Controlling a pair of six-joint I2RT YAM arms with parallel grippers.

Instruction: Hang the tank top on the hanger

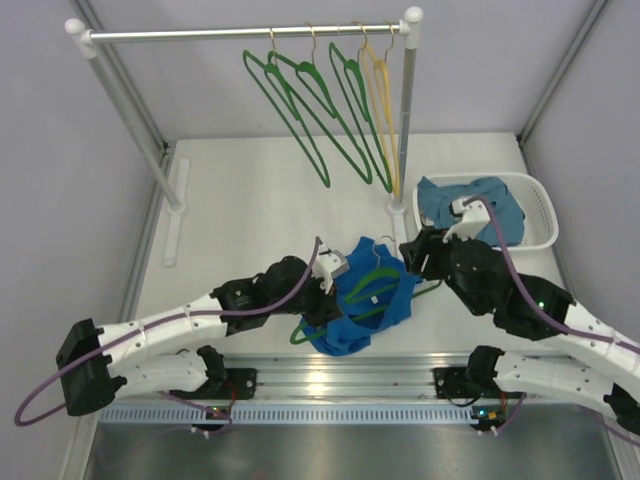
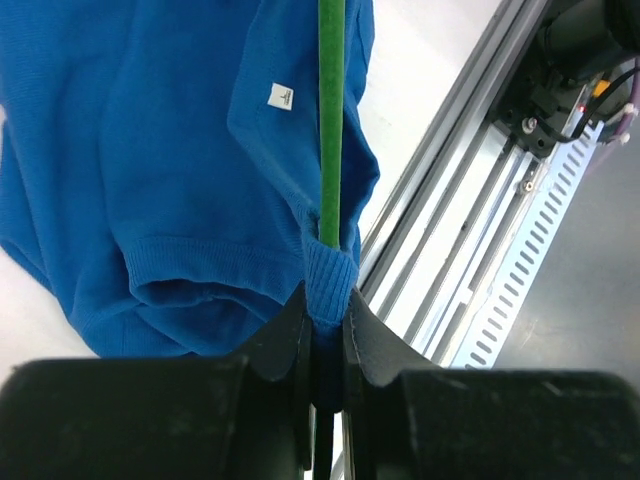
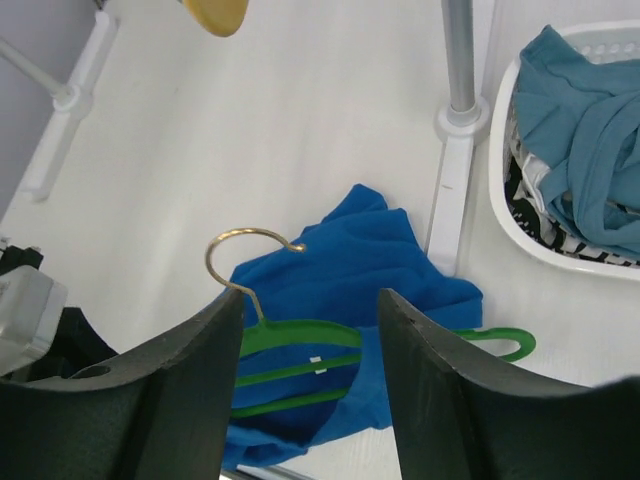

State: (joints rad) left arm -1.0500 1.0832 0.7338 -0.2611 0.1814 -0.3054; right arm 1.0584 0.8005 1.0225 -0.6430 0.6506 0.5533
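One tank top (image 2: 150,180) hem in L claw (image 2: 325,310).

Hanger (image 2: 331,110): bar cut off at top edge; lower end hidden inside tank top (image 2: 150,160) hem.
Label (image 2: 282,96): print too small to read.
Basket (image 3: 500,190): cut off at right edge.
Yellow hanger (image 3: 215,14): only its tip shows.

The tank top (image 1: 350,330) lies at the table's (image 1: 250,200) front, the hanger (image 1: 366,285) partly inside it, between left gripper (image 1: 325,297) and right gripper (image 1: 412,258). Behind, spare hangers (image 1: 310,100) hang from a rail (image 1: 240,34); clothes (image 1: 480,205) sit in a basket (image 1: 545,200) at right.
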